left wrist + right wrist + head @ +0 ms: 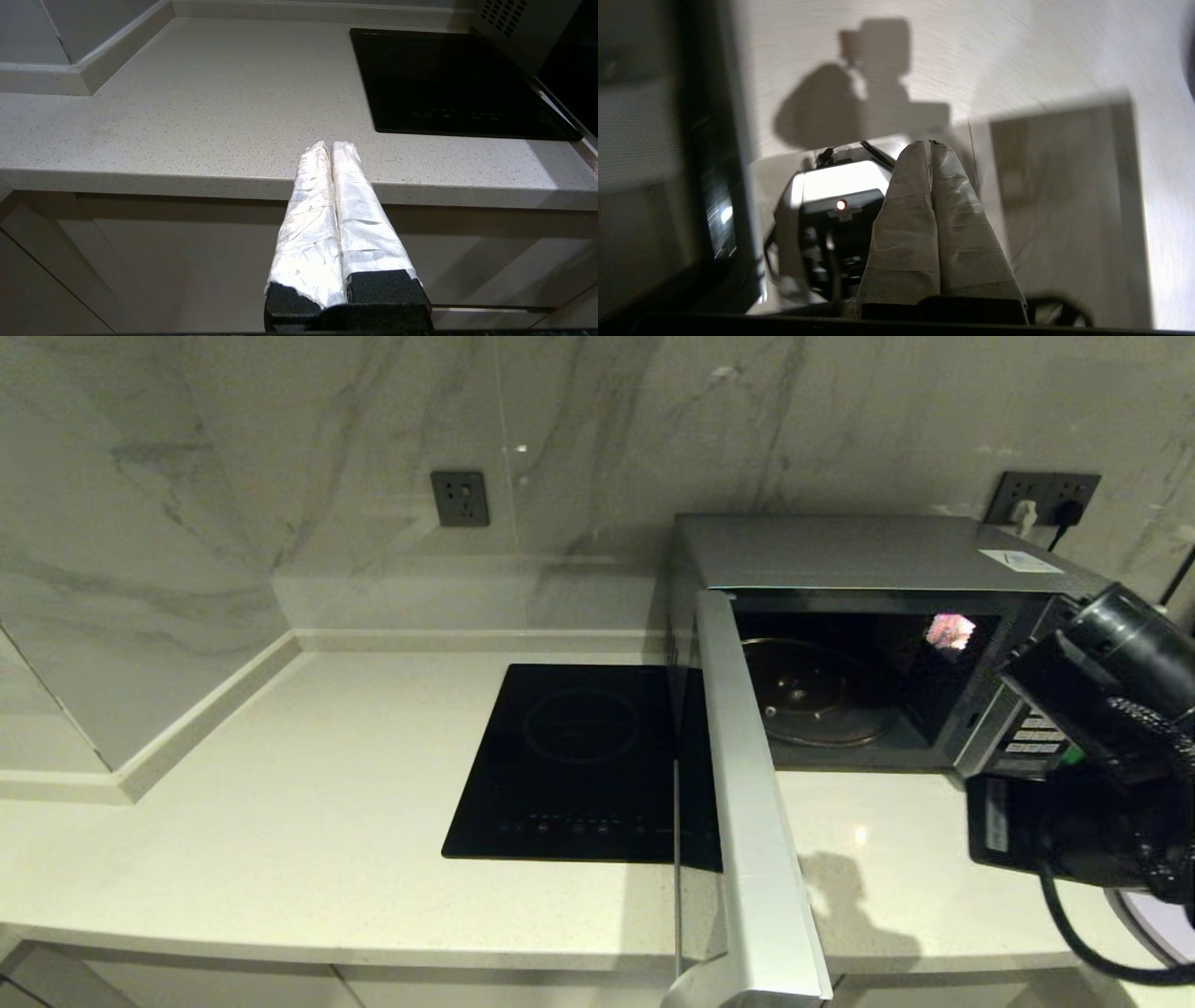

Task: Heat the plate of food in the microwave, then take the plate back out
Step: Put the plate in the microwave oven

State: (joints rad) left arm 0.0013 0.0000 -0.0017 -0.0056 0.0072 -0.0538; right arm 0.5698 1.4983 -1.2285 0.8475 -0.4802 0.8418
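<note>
The silver microwave [840, 560] stands at the back right of the counter with its door [756, 803] swung wide open toward me. Its cavity holds only the bare glass turntable [812, 691]. At the lower right edge of the head view a lilac sliver of the plate [1162, 924] shows behind my right arm [1092, 747]; no fries are visible. The right gripper [930, 144] is shut on nothing, in front of the microwave beside the dark door glass [705, 186]. The left gripper [331, 145] is shut and empty, parked above counter height before the counter's front edge.
A flat black induction hob [569, 756] is set into the counter [280, 803] left of the microwave, partly behind the open door. The keypad [1032, 737] is half hidden by my right arm. Marble walls close the back and left, with wall sockets [459, 498].
</note>
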